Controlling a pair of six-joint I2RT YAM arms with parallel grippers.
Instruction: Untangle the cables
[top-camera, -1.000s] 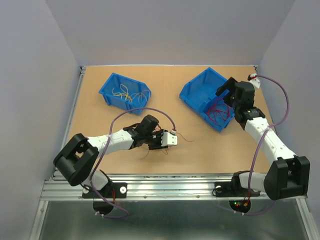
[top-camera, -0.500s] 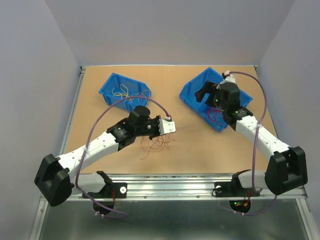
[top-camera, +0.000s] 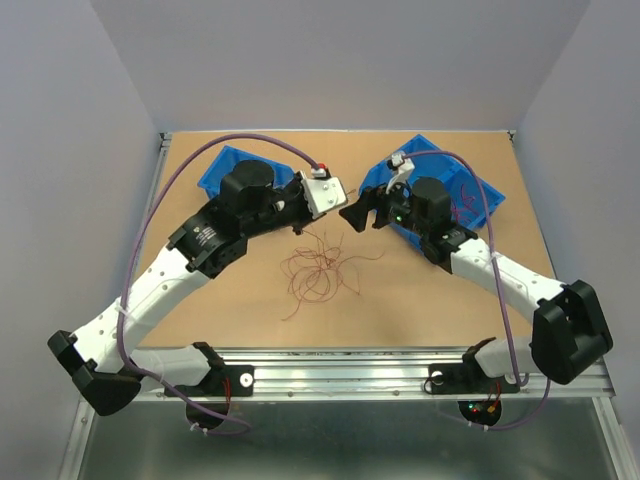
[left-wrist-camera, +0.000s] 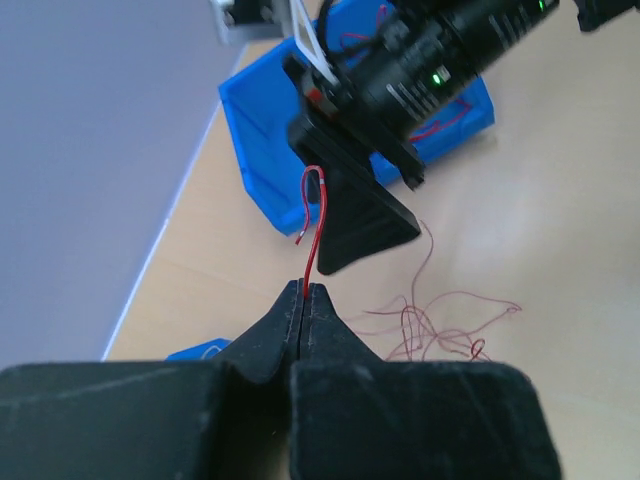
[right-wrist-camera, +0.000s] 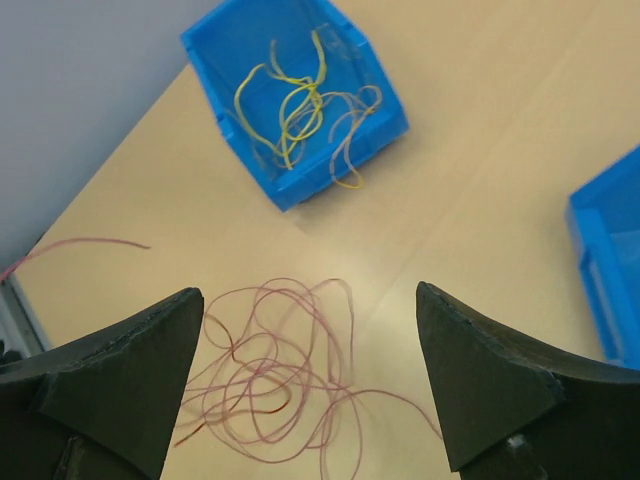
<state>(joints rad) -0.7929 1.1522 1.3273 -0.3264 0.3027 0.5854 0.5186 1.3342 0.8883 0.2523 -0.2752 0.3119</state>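
Cables, hair-thin and limp, sprawl mid-table; best taken by loose ends, as the left gripper pinches one; right gripper gapes wide.

Left bin mostly behind left arm; right bin cut by edge; cables too fine to trace.

Dark red: tangle of wires. Bright red: single wire. Yellow and pale orange: binned wires. Blue: bins. Tan: table. Purple: arm cables.
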